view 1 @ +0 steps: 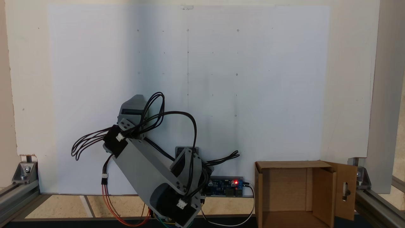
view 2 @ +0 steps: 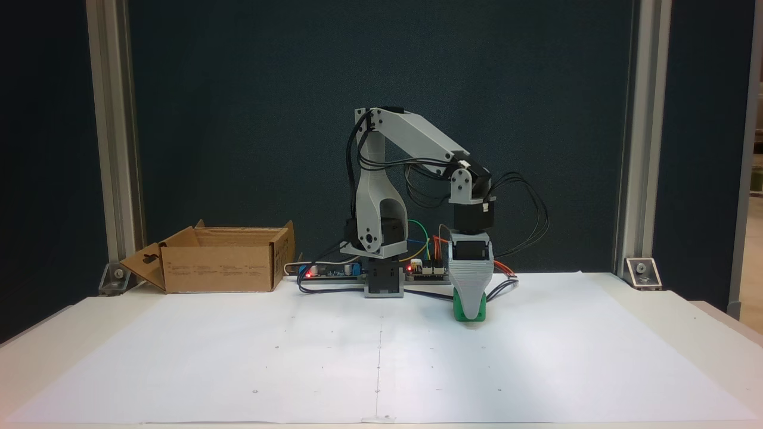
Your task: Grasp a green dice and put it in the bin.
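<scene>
One arm [view 2: 411, 179], one green dice [view 2: 469, 311], one box [view 2: 220, 268], one paper sheet [view 2: 381, 357], two lit boards.

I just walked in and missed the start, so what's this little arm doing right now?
The arm is bent down over the white sheet, its gripper lowered onto the green dice, which sits on the sheet under the jaw. Whether the jaws have closed on it cannot be told. The bin, an open cardboard box, waits beside the arm's base, with nothing visible inside.

The arm [view 2: 417, 140] is built of light grey printed links joined by black servo blocks. Looped black cables [view 1: 152, 117] run along it, with white connectors and red, orange and green wires [view 2: 426, 238] near its base. The tool [view 2: 470, 310] is ribbed grey.
</scene>
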Robot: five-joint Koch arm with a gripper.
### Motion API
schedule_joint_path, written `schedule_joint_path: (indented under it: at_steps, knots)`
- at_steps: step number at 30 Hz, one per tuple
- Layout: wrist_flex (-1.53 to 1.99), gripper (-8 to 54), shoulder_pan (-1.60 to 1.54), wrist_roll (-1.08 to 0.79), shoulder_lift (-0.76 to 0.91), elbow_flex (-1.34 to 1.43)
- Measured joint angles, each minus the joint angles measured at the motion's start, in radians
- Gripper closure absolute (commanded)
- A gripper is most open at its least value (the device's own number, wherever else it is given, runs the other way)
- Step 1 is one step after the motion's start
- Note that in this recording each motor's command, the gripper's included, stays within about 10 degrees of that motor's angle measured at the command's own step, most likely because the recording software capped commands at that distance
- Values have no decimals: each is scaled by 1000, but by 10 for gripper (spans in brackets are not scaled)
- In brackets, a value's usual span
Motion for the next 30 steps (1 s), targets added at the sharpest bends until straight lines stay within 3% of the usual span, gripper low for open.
schedule_joint_path:
  at_steps: [3,10,18,25,30]
  knots:
    - [-2,122,2,0,0,6]
    - [-6,134,17,0,-2,15]
    - [-14,336,25,0,6,34]
    - [-34,336,77,0,80,51]
    - [-32,336,170,0,265,51]
